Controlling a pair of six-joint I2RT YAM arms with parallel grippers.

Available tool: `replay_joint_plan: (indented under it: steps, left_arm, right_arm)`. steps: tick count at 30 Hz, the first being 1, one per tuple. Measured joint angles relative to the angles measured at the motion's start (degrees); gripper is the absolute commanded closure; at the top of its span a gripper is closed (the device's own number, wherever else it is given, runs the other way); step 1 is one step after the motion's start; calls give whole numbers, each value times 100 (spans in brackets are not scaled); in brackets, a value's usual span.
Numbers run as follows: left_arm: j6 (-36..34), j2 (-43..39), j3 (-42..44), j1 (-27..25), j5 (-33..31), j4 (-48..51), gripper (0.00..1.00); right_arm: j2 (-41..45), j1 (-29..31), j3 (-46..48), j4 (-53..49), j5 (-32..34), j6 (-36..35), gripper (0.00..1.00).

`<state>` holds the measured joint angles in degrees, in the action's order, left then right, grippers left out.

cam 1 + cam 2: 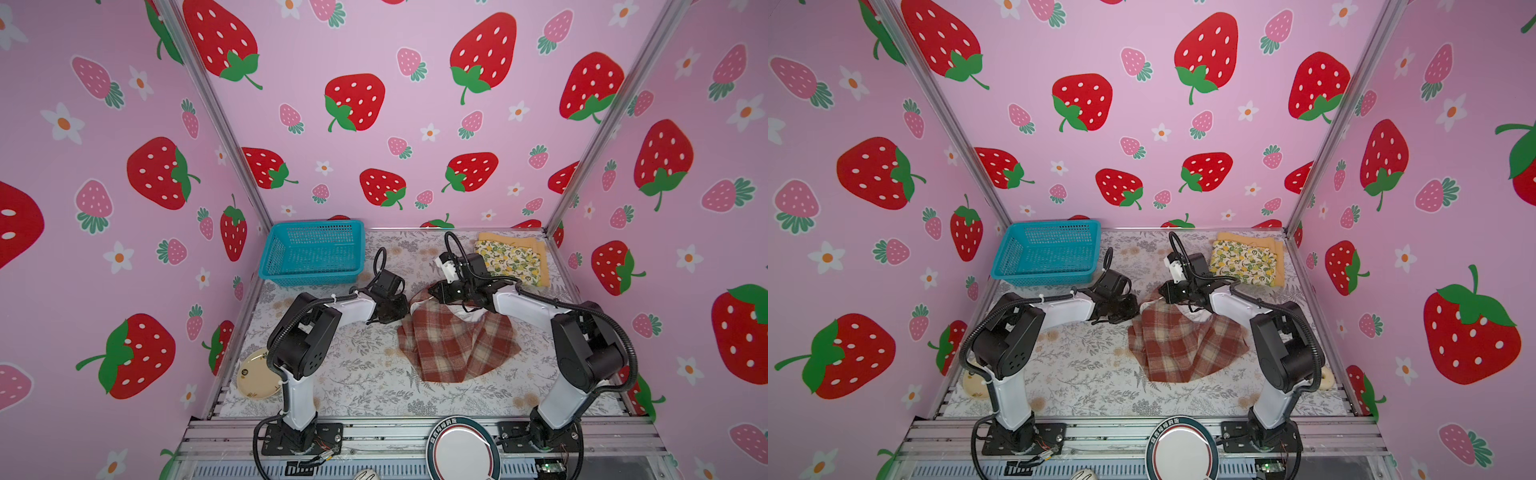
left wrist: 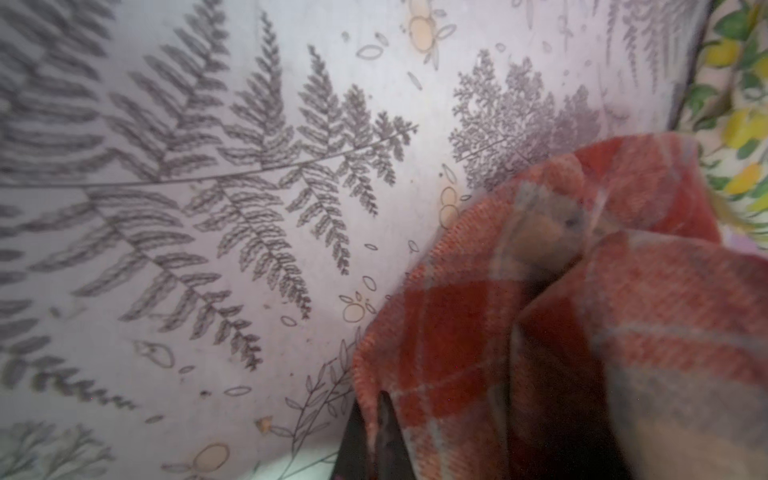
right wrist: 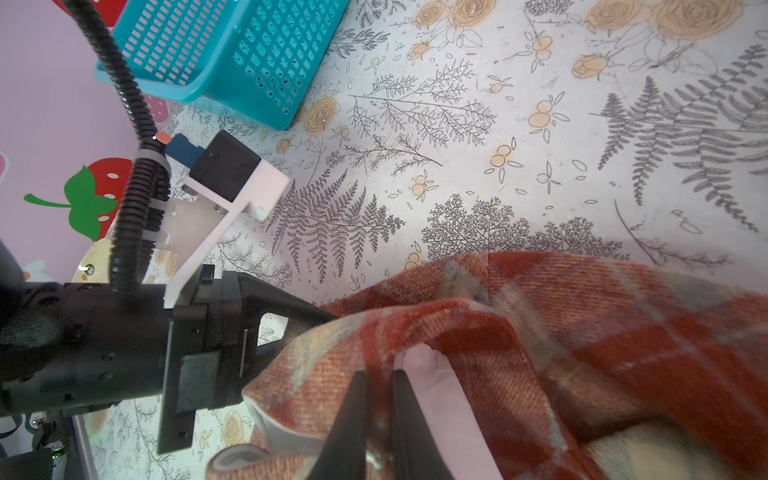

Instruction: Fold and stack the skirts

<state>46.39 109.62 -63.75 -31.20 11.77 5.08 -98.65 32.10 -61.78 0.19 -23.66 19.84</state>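
Plaid skirt (image 1: 457, 340) bunched mid-table, looks soft, thickish, likely to sag; left gripper (image 1: 403, 309) and right gripper (image 1: 434, 293) both clamped on its far edge, best held at the corners there

The plaid skirt (image 1: 457, 340) is seen as thick, fuzzy woven cloth with a coarse twill rib. At the right tool (image 3: 378, 378) a smooth pale lining (image 3: 432, 374) is exposed. The fingers of the left tool (image 2: 370, 405) are made of matt black plastic. Beyond the right tool, the lemon skirt (image 1: 509, 259) is of thin, flat printed cloth. The basket (image 1: 311, 272), beyond the left tool, is moulded in glossy plastic mesh. The counter (image 1: 357, 374) is covered with a smooth, matt printed sheet.
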Motion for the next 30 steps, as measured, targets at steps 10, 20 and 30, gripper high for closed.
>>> replay_joint_plan:
  steps: [10, 20, 30]
  left_arm:
    - [-221, -262, -363, 472, 74, 590, 100]
    - [-501, -1158, -1189, 1038, -39, 1261, 100]
    - [-557, -1202, -1521, 1263, -46, 1585, 100]
  right_arm:
    - [1110, -352, -26, -424, 396, -68, 90]
    - [2020, -964, -140, -1222, 1185, -166, 90]
    - [2645, -1596, 461, -1497, 1718, -144, 90]
